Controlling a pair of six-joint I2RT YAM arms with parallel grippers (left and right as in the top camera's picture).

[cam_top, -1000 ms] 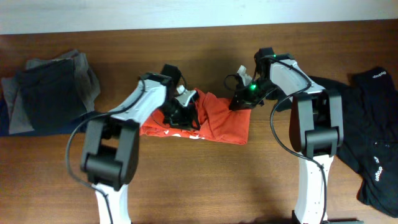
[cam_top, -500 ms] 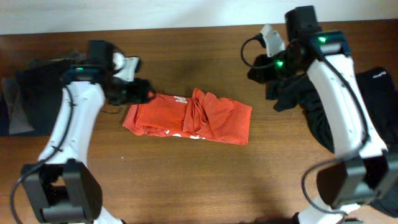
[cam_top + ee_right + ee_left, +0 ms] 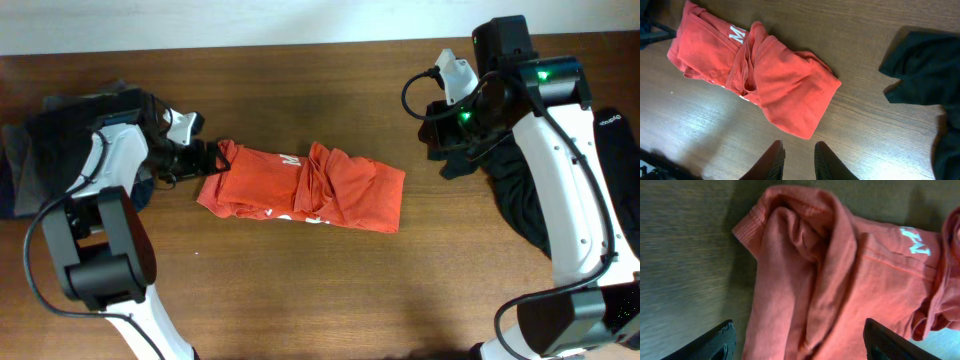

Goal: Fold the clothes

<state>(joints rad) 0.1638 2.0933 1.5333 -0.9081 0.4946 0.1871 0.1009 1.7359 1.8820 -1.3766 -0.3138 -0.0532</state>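
The orange-red T-shirt [image 3: 305, 195] with white lettering lies folded into a rumpled strip in the middle of the table. My left gripper [image 3: 207, 158] is at the shirt's left end, open. In the left wrist view its fingers [image 3: 720, 339] stand wide apart on either side of the bunched hem [image 3: 805, 270]. My right gripper [image 3: 440, 128] hangs above the table to the right of the shirt. It is narrowly open [image 3: 797, 150] with only bare wood between its fingers. The shirt [image 3: 755, 70] lies ahead of it. The black shirt [image 3: 600, 220] sprawls at the right.
A pile of dark grey clothing [image 3: 60, 140] sits at the far left, behind my left arm. A corner of the black shirt [image 3: 925, 65] reaches toward the orange one. The table's back edge meets a pale wall [image 3: 300, 20].
Both grippers were on the orange shirt a second ago. The right arm has drawn back to the right and risen. The left jaws have opened wide at the shirt's left end.
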